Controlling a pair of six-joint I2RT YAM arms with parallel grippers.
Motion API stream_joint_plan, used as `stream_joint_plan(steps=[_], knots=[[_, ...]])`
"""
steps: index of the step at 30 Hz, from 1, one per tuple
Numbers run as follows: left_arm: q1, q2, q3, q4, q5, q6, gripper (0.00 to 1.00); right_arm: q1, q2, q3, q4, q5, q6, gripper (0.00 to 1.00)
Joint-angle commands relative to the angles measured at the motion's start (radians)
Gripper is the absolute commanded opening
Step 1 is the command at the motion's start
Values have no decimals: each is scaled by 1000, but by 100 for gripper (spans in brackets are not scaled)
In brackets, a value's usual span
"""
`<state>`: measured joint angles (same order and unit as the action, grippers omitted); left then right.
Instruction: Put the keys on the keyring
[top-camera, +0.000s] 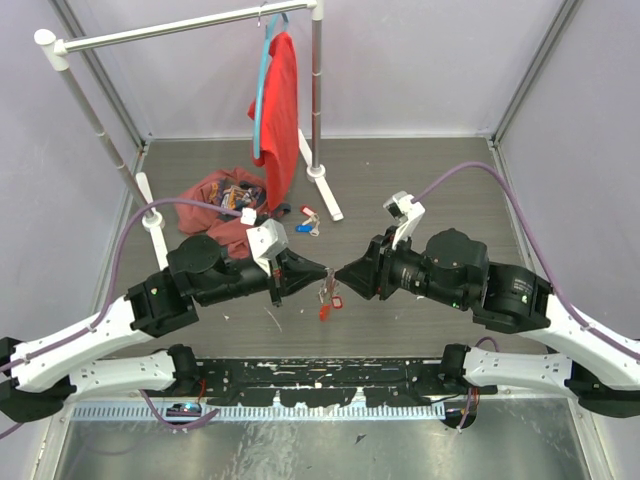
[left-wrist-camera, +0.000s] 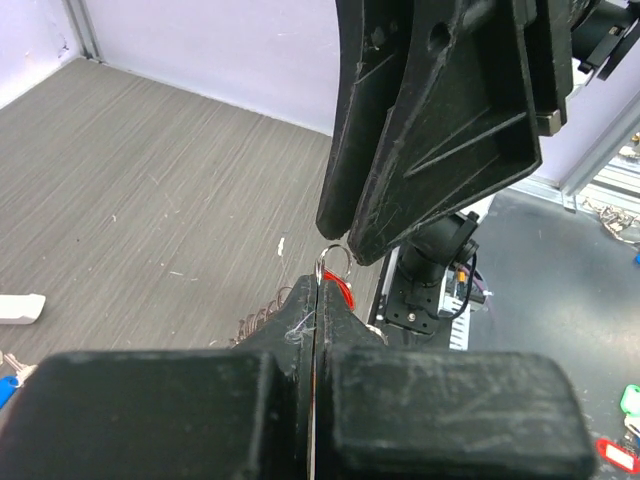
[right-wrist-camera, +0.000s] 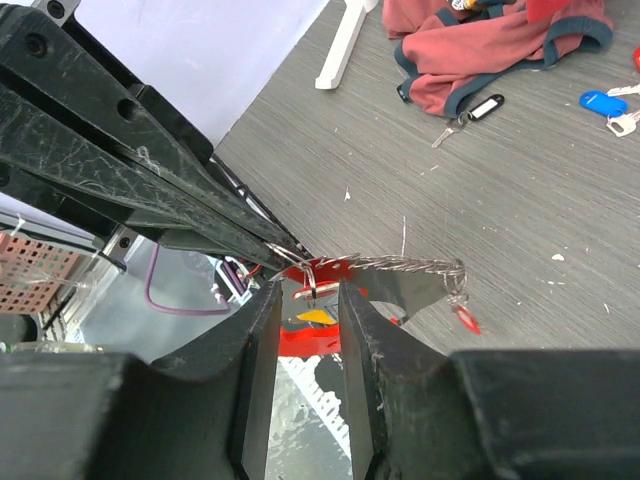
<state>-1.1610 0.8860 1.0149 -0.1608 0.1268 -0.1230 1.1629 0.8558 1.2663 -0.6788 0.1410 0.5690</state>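
The keyring (top-camera: 328, 297) hangs between my two grippers above the table's front middle, its red tag (top-camera: 325, 313) dangling. My left gripper (top-camera: 322, 270) is shut on a thin silver ring (left-wrist-camera: 333, 262) of the keyring, with red (left-wrist-camera: 346, 291) showing behind the tips. In the right wrist view the twisted silver chain (right-wrist-camera: 410, 264) runs right, with the red tag (right-wrist-camera: 300, 342) and yellow tag (right-wrist-camera: 316, 316) below. My right gripper (right-wrist-camera: 307, 287) is part open and holds nothing yet, with the keyring's silver and red showing between its fingertips. The left fingers (right-wrist-camera: 150, 170) meet it tip to tip.
Loose keys with blue (top-camera: 304, 228) and red (top-camera: 308, 211) tags lie near the rack's foot (top-camera: 327, 195); a black-tagged key (right-wrist-camera: 478, 108) lies by a crumpled red garment (top-camera: 220, 200). A red shirt (top-camera: 278, 110) on a blue hanger hangs from the white rack.
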Motion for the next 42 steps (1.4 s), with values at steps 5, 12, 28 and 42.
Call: stream_joint_plan(steps=[5,12,28,42], knots=[[-3,-43,-30,125,6,-39,0,0,-19,-12,87,28,49,32],[-2,-48,-30,130,11,-39,0,0,-21,-23,97,19,52,19],[-2,-53,-37,134,16,-40,0,0,-41,-52,136,11,51,22],[-2,-60,-42,164,39,-55,0,0,-61,-91,197,-42,10,26]])
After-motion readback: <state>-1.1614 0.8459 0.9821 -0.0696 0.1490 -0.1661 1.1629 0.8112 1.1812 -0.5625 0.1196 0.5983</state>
